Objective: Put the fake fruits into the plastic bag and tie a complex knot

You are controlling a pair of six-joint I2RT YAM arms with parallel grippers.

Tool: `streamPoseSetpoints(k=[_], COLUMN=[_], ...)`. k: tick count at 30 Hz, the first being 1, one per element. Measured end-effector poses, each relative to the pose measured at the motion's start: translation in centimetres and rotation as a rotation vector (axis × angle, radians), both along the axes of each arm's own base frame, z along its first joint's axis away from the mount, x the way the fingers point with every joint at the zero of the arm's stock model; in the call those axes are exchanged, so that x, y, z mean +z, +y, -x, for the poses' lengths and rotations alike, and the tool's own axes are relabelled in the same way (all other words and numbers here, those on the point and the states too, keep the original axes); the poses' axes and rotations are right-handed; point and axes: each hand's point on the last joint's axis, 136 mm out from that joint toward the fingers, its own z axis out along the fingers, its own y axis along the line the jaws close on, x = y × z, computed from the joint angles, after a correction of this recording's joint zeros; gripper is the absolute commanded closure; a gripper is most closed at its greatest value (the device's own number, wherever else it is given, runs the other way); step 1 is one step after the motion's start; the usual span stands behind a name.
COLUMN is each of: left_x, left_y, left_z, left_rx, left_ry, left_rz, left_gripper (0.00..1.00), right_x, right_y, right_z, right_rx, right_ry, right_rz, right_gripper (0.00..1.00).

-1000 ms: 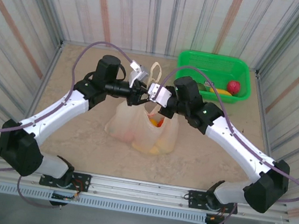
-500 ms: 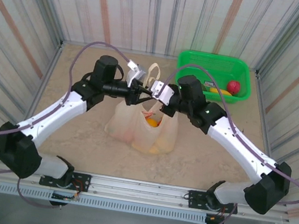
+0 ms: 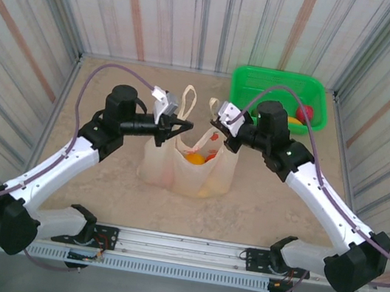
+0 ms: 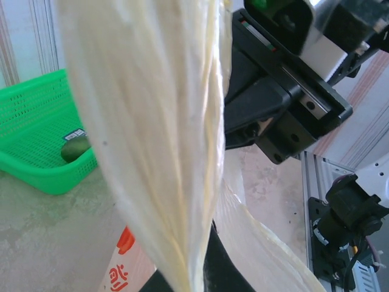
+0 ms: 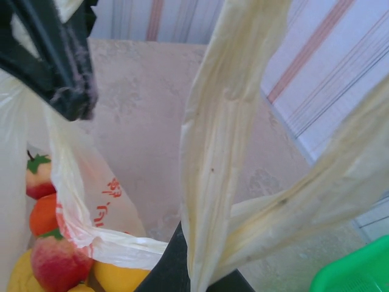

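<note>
- jaws, both pairs: how do they stand?
- pressed together, each on a strip of the bag. left jaws pinch the left handle (image 3: pixel 186 102), right jaws pinch the right handle (image 3: pixel 213 107).
- now the big things first. worktop (image 3: pixel 96 197)?
- beige stone look, walled in by striped panels. left arm (image 3: pixel 65 158) and right arm (image 3: pixel 320 201) reach in from the near edge toward the middle.
- bag (image 3: pixel 176 169)?
- it stands mid-worktop between the two arms, mouth up. the handles are drawn up and apart from each other, so the top gapes. red-orange prints show on its side.
- basket (image 3: pixel 283 86)?
- green, in the far right corner, near the right arm's wrist and apart from the bag.
- fruits (image 5: pixel 51 258)?
- red, orange and yellow ones lie in the bag. a red one (image 3: pixel 304 112) and a yellow one (image 3: pixel 289 120) sit in the basket, and the left wrist view shows a green one (image 4: pixel 75 146) there too.
- any tie?
- not yet; the handles are untied.
</note>
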Motion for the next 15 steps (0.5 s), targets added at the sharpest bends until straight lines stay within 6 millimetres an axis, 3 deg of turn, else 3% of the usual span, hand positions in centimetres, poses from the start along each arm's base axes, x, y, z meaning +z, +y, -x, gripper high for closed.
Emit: streamPoseSetpoints(k=[3, 5, 7, 10, 15], left_x=[-0.2, -0.3, -0.5, -1.2, -2.8], left_y=[0.0, 0.0, 0.0, 0.5, 1.9], left_z=[0.0, 0.0, -0.2, -0.2, 1.6], left_rx=[-0.002, -0.003, 0.010, 0.044, 0.069], left_ry=[0.003, 0.007, 0.014, -0.008, -0.087], left_rz=[-0.002, -0.007, -0.008, 0.000, 0.030], left_gripper=[0.97, 0.74, 0.64, 0.61, 0.57], right_x=[-0.1, -0.1, 0.1, 0.1, 0.2], right_y=[-0.1, -0.1, 0.0, 0.0, 0.2], right_z=[0.4, 0.5, 0.5, 0.5, 0.6], right_rx=[0.011, 0.012, 0.013, 0.013, 0.022], right_ry=[0.001, -0.001, -0.005, -0.010, 0.002], right_rz=[-0.005, -0.008, -0.015, -0.024, -0.044], right_gripper=[1.00, 1.00, 1.00, 1.00, 1.00])
